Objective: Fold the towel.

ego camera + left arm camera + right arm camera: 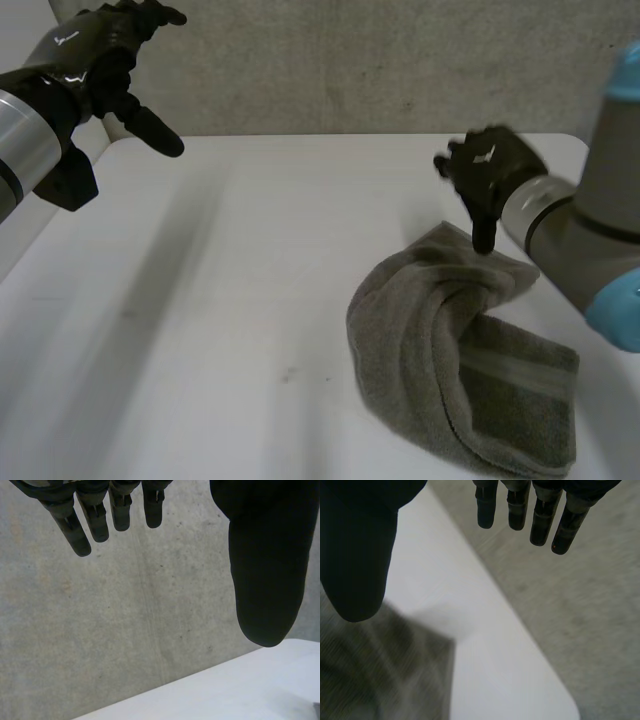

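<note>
A grey-green towel [470, 370] lies crumpled and partly doubled over on the white table [250, 330], toward its right front. My right hand [490, 175] hovers just above the towel's far corner, open, fingers straight, thumb pointing down at the cloth. Its wrist view has that towel corner [385, 670] under the thumb [355, 555], with the fingers [540, 515] spread out past the table's edge. My left hand [105, 60] is raised high at the far left, well away from the towel, open with nothing in it; its fingers [95, 515] and thumb [265, 565] hang straight.
A grey concrete wall [380, 60] stands behind the table's far edge. The table's rounded right corner [555, 700] borders the wall [600, 605]. Bare tabletop stretches across the left and middle.
</note>
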You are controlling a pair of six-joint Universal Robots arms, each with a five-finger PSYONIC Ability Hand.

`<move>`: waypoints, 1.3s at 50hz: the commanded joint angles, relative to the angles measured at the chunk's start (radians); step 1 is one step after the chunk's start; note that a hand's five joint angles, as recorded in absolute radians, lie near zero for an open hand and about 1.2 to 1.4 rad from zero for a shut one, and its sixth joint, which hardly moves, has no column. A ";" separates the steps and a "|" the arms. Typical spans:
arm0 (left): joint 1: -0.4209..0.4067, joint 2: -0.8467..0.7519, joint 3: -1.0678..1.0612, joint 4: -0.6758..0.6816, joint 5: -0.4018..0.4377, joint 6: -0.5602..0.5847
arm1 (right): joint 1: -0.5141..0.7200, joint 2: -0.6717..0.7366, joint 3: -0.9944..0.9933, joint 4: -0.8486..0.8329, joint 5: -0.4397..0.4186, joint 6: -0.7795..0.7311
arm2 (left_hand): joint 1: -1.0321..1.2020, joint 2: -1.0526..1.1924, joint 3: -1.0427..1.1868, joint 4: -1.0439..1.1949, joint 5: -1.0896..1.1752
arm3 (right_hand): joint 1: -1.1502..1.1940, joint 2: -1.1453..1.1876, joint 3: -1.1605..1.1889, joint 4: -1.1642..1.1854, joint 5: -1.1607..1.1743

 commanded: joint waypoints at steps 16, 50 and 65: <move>-0.098 -0.127 -0.186 0.085 -0.008 -0.155 | 0.013 0.275 -0.047 -0.151 -0.165 -0.032 | 0.042 0.046 0.045 0.045 0.020 | 1.223 1.183 1.192 1.169 1.184; -0.384 -0.687 0.008 0.216 0.282 -0.627 | 0.068 -0.224 0.178 -0.288 -0.173 0.082 | 0.360 0.364 0.363 0.363 0.338 | 1.223 1.183 1.192 1.169 1.184; -0.376 -0.623 0.047 0.299 0.228 -0.646 | 0.050 -0.207 0.158 -0.308 -0.165 0.080 | 1.216 1.220 1.218 1.219 1.194 | 1.223 1.183 1.192 1.169 1.184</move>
